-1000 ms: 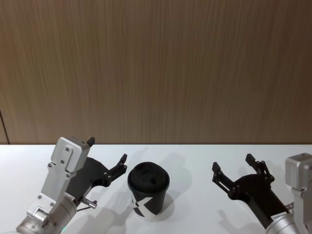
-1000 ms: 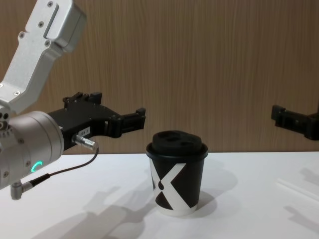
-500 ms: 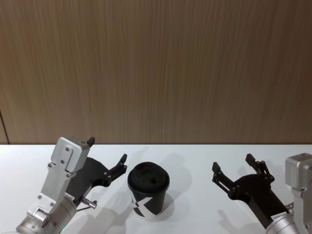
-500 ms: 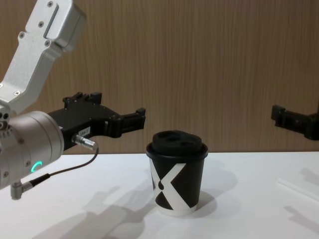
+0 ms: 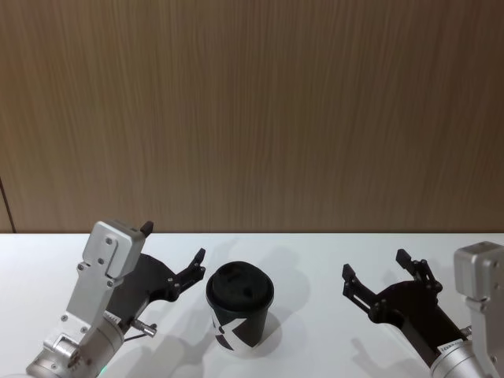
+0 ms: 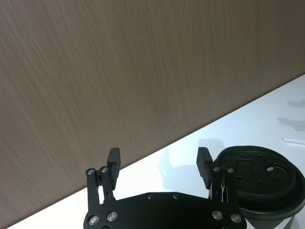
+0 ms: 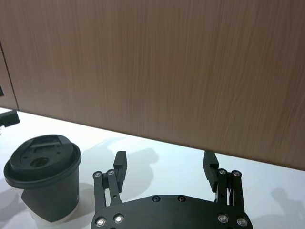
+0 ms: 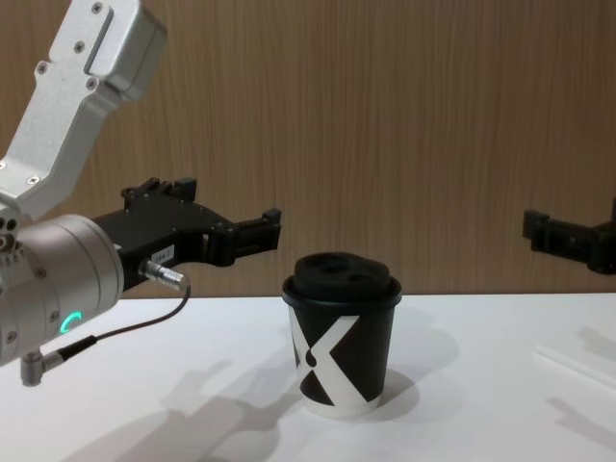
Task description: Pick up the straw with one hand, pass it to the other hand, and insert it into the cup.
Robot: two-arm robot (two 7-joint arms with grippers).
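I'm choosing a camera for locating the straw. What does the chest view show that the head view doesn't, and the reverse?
Chest view adds the thin white straw lying on the white table at the robot's right, plus a glowing green ring on the left wrist. Head view adds the right claw seen whole, jaws spread open. Both share the black paper cup with a white X, standing upright, and the open left claw beside it.

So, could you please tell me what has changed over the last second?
The right tool dipped slightly, open and empty. The left tool, the cup and the straw stayed put; nothing was gripped or released.
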